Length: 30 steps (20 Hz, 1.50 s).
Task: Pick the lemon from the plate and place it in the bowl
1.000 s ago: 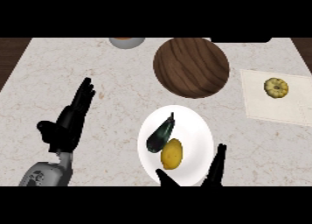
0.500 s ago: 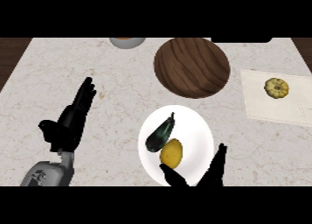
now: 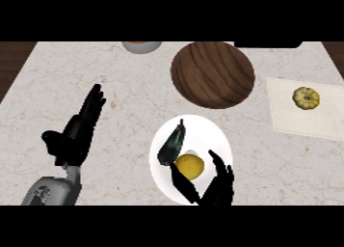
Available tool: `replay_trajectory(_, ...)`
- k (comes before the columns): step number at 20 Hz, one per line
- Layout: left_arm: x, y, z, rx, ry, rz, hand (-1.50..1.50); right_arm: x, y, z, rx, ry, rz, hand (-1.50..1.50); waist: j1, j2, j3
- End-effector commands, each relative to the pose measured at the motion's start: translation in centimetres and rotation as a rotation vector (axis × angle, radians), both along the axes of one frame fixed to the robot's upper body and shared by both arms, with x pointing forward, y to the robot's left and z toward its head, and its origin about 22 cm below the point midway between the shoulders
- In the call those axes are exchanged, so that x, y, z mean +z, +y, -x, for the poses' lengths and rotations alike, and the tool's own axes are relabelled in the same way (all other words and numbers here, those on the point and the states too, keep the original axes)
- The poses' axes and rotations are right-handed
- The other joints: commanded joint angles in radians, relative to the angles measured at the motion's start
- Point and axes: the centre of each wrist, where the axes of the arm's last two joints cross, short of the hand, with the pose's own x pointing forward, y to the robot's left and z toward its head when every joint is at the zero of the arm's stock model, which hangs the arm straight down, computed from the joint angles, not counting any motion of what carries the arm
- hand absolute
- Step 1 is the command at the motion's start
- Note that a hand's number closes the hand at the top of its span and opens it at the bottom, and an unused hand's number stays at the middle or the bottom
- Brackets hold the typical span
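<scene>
Taking the plate [image 3: 216, 136] as landmark — the lemon [image 3: 189, 165] lies on it, a dark vegetable [image 3: 172, 144] just behind-left; the bowl [image 3: 213, 73] sits behind the plate, a mat [image 3: 294, 117] to its right.

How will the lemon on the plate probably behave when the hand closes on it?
The lemon looks rounded and smooth, so it may roll across the white plate. It lies beside a dark vegetable, which might get nudged. The right hand, fingers open around it, should probably cup rather than pinch.
</scene>
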Motion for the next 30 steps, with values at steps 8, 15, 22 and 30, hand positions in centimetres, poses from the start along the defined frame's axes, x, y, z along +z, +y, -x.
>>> replay_trajectory(8,0.1,-0.3,0.2,-0.018,0.014,0.017,0.0,0.1,2.0,-2.6,0.062,0.051,-0.013,1.5,0.011,0.002,0.002)
replay_trajectory(15,0.4,-3.0,-0.1,-0.098,-0.017,0.015,0.0,6.5,6.4,-6.5,0.339,-0.128,0.062,1.5,0.088,0.017,0.003)
replay_trajectory(22,1.2,-2.9,-1.5,-0.106,-0.012,-0.008,0.0,13.4,9.9,-11.2,0.474,-0.433,0.143,1.5,0.112,0.026,0.001)
replay_trajectory(30,0.9,-3.5,-1.8,-0.083,-0.009,0.001,0.0,20.9,12.7,-14.9,0.435,-0.49,0.32,1.5,0.082,0.014,-0.002)
